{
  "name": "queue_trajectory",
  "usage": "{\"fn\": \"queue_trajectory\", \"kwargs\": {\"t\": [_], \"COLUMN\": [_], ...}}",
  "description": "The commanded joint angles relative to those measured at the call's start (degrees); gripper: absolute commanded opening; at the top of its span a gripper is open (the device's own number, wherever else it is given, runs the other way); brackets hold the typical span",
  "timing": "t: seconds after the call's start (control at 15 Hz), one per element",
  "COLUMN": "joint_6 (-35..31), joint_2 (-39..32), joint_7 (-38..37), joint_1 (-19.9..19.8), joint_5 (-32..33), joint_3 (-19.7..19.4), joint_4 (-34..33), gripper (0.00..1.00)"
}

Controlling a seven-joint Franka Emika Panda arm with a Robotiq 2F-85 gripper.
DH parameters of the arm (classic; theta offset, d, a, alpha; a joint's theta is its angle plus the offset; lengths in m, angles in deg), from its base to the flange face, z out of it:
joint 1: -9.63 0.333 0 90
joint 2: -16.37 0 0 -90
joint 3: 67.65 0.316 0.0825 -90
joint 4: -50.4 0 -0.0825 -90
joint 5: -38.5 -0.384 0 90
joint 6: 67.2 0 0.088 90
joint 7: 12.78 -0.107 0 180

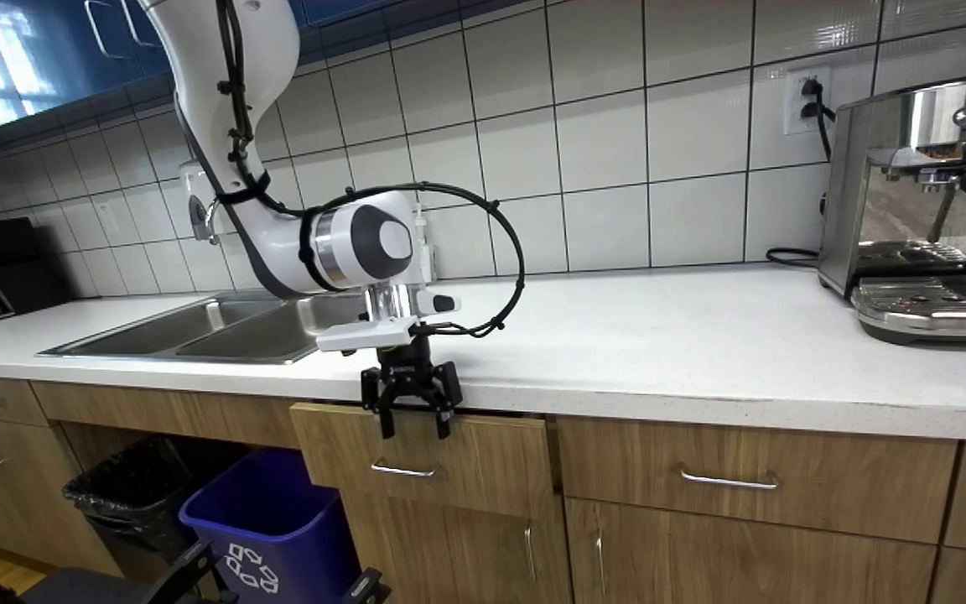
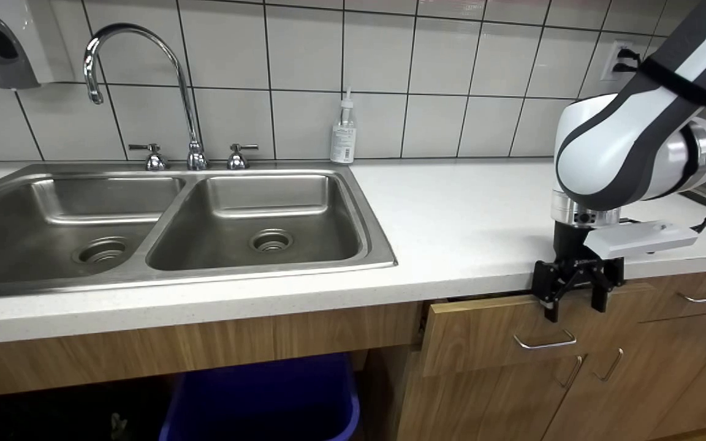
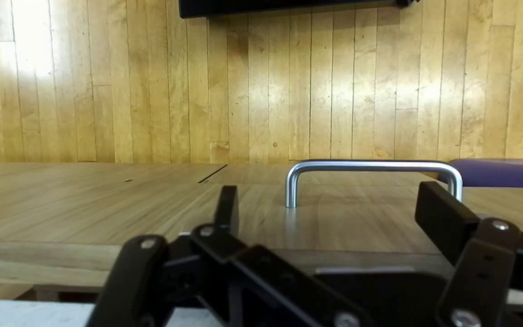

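With jaws spread and empty, the gripper (image 1: pixel 414 428) pointed down above the handle (image 1: pixel 405 471), probably so its fingers (image 3: pixel 443 220) cleared the near edge of the countertop (image 1: pixel 659 344); the drawer (image 2: pixel 482 334), right of the sink (image 2: pixel 379 256), jutted out (being slightly ajar).

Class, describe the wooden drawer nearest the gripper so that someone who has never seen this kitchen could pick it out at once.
Find the double sink in the white countertop, then look lower and to its right in both exterior views. There, nearest the open black gripper, is the wooden drawer. Unlike the shut drawer on its right, its front stands pulled forward.
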Motion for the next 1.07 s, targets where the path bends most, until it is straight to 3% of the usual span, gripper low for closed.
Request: {"fn": "queue_trajectory", "kwargs": {"t": [0.0,1.0], "joint_6": [-1.8,-1.5], "joint_2": [-1.4,3.2], "joint_7": [-1.1,-1.3], "joint_1": [-0.6,-0.3], "joint_5": [-0.4,-0.3], "joint_3": [-0.3,-0.5], "joint_4": [-2.5,0.4], "gripper": [1.0,1.0]}}
